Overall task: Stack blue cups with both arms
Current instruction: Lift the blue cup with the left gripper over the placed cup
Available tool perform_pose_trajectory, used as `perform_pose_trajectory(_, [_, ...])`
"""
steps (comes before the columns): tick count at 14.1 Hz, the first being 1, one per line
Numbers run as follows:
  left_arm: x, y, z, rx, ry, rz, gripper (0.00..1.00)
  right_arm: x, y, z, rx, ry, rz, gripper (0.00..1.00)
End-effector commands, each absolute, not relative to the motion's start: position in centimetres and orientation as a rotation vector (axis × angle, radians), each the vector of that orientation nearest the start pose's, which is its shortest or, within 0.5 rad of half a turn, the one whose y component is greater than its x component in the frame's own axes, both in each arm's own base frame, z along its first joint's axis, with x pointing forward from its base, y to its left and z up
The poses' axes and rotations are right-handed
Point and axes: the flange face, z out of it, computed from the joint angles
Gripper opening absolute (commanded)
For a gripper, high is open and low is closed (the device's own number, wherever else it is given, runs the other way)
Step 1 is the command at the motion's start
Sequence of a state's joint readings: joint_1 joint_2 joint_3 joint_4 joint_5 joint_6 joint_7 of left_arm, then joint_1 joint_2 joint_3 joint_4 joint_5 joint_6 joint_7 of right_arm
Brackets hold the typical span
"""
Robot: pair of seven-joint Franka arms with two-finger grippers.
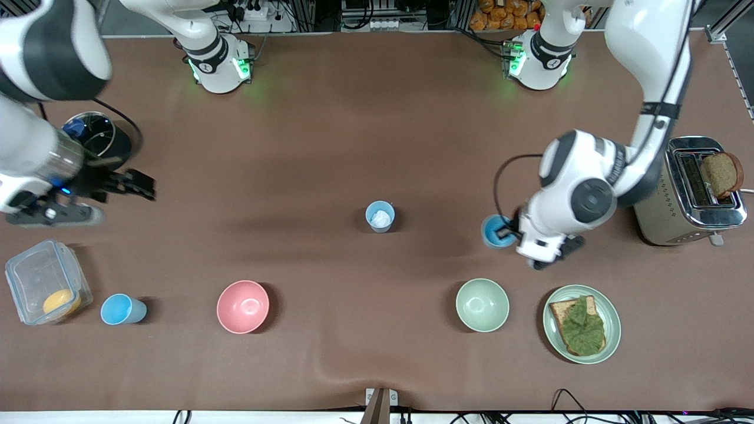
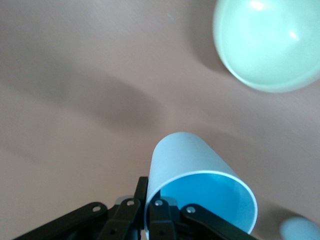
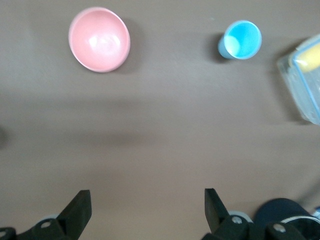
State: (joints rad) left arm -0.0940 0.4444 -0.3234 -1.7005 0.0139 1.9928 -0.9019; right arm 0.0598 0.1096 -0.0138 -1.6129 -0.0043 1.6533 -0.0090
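**Front view: left gripper pinches one blue cup, two others stand free**

Front view shows no readable writing on any cup. The held blue cup sits in the left gripper, whose fingers are closed across its rim, one inside and one outside, toward the left arm's end of the worktop.

The paler cup, white patch inside, stands mid-worktop, well apart. A third cup stands near the front edge at the right arm's end, beside the pink bowl.

The right gripper hangs wide open and empty, moving.
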Motion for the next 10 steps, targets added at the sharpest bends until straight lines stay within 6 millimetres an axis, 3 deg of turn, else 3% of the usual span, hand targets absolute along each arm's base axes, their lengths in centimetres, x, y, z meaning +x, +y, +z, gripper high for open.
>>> perform_pose_trajectory(1, [57.0, -30.1, 35.9, -3.041, -0.845, 0.267, 0.00, 55.9, -0.4, 54.1, -3.123, -0.117, 0.098, 1.00])
perform_pose_trajectory(3, [54.7, -34.3, 37.5, -3.066, -0.851, 0.279, 0.00, 54.0, -1.4, 53.1, -3.127, -0.089, 0.006, 1.00])
perform_pose_trajectory(6, [52.5, -38.8, 37.9, -3.101, -0.821, 0.314, 0.00, 54.8, -2.8, 53.5, -3.127, -0.093, -0.021, 1.00])
perform_pose_trajectory(8, [50.9, -42.3, 36.1, -3.100, -0.770, 0.362, 0.00, 55.2, -3.7, 53.1, -3.114, -0.291, -0.006, 1.00])
perform_pose_trajectory(10, [50.5, -44.2, 35.0, -3.125, -0.752, 0.375, 0.00, 55.0, -4.9, 53.2, -3.116, -0.254, 0.006, 1.00])
